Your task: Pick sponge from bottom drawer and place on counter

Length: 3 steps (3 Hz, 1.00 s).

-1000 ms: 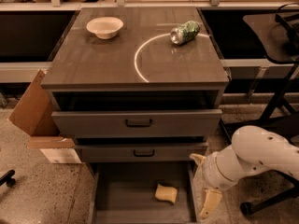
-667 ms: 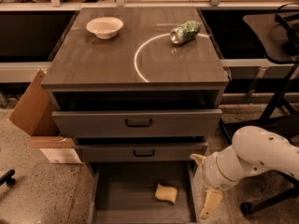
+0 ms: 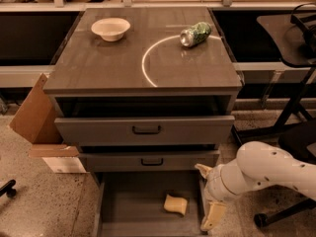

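Note:
The pale yellow sponge (image 3: 176, 204) lies on the floor of the open bottom drawer (image 3: 131, 209), towards its right side. My gripper (image 3: 207, 194) is at the drawer's right edge, just right of the sponge and apart from it. It is open and empty, with one cream finger (image 3: 203, 169) up by the middle drawer and the other (image 3: 213, 216) down at the drawer's front right corner. The counter (image 3: 113, 63) above is dark wood-grain with a white arc on it.
A cream bowl (image 3: 110, 28) and a crushed green can (image 3: 195, 33) sit on the counter. The two upper drawers (image 3: 145, 130) stick out slightly. A cardboard box (image 3: 37, 115) leans at the cabinet's left. A chair base (image 3: 291, 112) stands at the right.

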Available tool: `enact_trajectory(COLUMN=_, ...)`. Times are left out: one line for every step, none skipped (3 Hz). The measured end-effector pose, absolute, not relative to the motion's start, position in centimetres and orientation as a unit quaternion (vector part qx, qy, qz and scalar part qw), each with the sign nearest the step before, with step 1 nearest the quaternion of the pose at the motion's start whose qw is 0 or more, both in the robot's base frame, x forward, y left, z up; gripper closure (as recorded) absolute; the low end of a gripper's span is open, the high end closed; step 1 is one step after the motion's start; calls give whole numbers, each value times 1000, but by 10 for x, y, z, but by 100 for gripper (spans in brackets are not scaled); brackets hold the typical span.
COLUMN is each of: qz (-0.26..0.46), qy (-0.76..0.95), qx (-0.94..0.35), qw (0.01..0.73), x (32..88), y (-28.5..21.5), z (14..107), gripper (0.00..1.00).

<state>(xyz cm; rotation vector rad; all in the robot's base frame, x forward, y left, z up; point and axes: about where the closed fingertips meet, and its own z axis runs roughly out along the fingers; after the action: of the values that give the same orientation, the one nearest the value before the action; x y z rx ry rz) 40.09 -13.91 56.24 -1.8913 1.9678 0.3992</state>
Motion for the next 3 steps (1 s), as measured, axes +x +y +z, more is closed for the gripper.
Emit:
enact_trajectory(qz=147, qy=698, qx=-670, qw=208, x=413, y=-129, z=526, gripper=0)
enact_trajectory(qz=148, qy=696, qx=-669, qw=213, x=420, y=-117, z=486, gripper=0)
enact_trajectory(qz=160, qy=694, qx=-667, qw=219, x=427, y=-105, z=449, gripper=0)
